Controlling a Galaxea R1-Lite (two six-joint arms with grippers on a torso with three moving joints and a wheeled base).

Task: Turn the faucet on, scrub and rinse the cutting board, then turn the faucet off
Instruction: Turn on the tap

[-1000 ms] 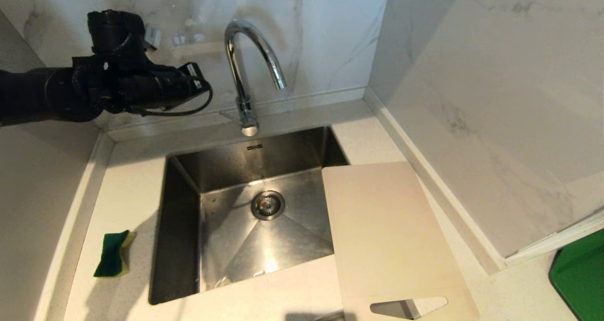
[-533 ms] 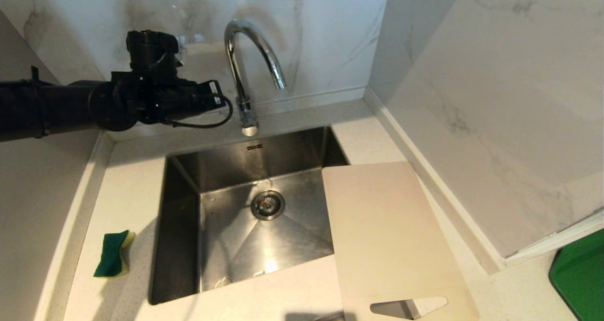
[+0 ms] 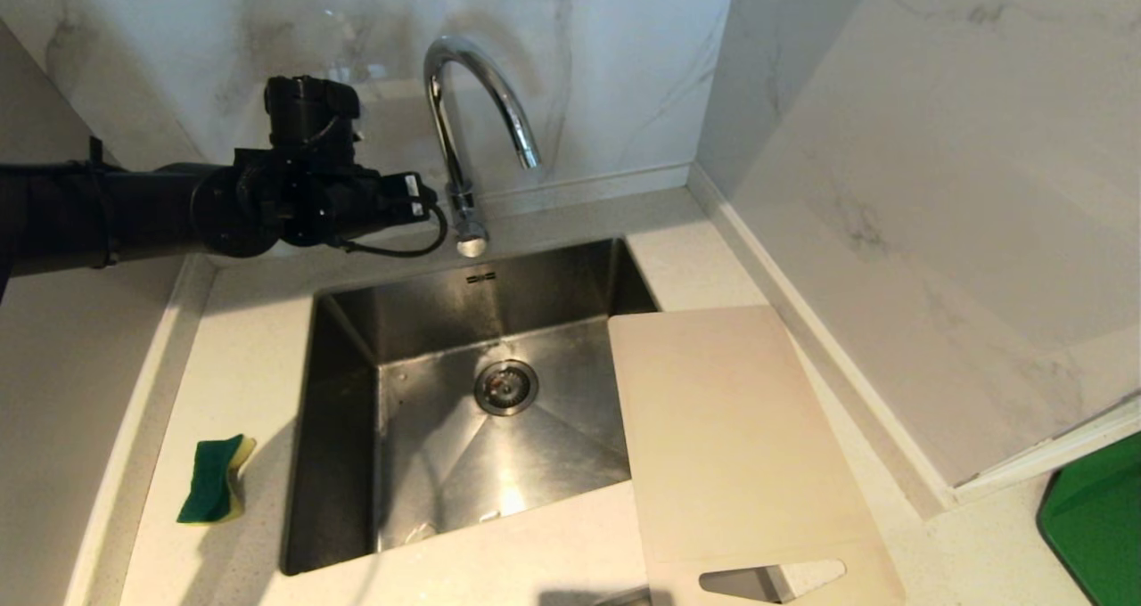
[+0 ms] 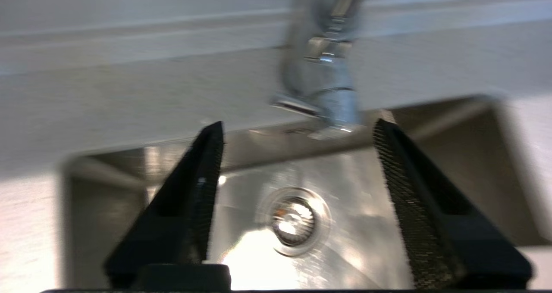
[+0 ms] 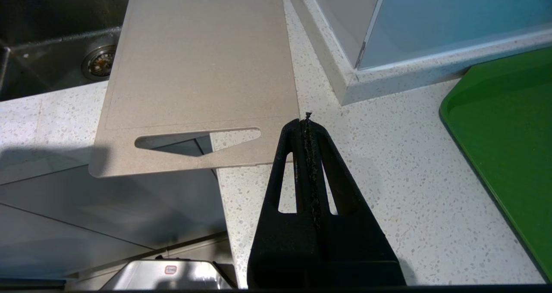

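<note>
I judge we're at the very start: no water runs from the faucet [image 3: 472, 116], and the cutting board [image 3: 731, 446] lies dry-looking on the counter, one edge overhanging the sink [image 3: 339, 428], the sponge [image 3: 212, 479] untouched on the other side. My left gripper [image 4: 297, 129] reaches in slanting downward beside the tap's base, fingers spread apart with nothing between them (the side lever [image 4: 293, 105] sits just beyond). The right gripper [image 5: 307, 123] is closed, parked near the board's handle end
</note>
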